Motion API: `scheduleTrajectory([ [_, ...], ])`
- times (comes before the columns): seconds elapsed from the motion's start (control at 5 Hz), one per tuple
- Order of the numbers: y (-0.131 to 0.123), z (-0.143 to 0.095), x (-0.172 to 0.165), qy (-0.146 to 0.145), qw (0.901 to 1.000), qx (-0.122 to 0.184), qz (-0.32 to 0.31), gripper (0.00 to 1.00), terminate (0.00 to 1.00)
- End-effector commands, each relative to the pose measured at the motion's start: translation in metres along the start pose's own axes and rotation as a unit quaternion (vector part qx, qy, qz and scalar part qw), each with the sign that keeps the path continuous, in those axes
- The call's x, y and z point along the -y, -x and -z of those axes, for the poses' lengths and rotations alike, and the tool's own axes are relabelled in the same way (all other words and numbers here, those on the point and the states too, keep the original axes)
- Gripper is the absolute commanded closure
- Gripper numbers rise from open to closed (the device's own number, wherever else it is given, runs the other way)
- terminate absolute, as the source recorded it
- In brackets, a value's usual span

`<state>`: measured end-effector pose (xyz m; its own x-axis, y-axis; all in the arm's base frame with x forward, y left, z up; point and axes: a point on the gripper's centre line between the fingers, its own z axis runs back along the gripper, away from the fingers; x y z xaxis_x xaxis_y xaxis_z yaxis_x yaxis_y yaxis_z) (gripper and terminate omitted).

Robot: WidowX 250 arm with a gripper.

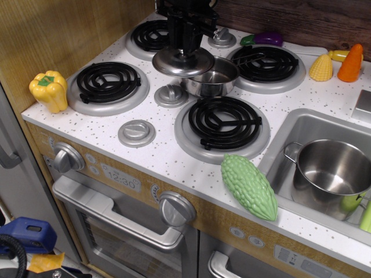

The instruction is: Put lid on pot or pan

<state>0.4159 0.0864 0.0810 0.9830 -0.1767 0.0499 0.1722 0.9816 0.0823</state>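
Yellow plastic bell pepper (49,90) sat at far left edge of the white speckled stovetop (168,156). Black gripper (184,51) was clenched on the knob of the round shiny steel lid (183,62), held level in the air, overlapping the left rim of the small shallow steel pot (216,75). Pot sat between the four black coil burners. Bumpy green bitter gourd (249,186) lay near right; larger handled steel pot (331,174) sat in the sink (290,130).
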Motion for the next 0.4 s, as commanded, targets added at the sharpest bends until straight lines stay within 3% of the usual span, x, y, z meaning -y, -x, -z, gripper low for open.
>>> scheduleTrajectory([
  [0.0, -0.0118, -0.0184, 0.0038, -0.018, 0.9992, 0.035, -0.003, 1.00, 0.00],
  [0.2, -0.0173, -0.0215, 0.0081, -0.021, 0.9988, 0.045, -0.004, 1.00, 1.00],
])
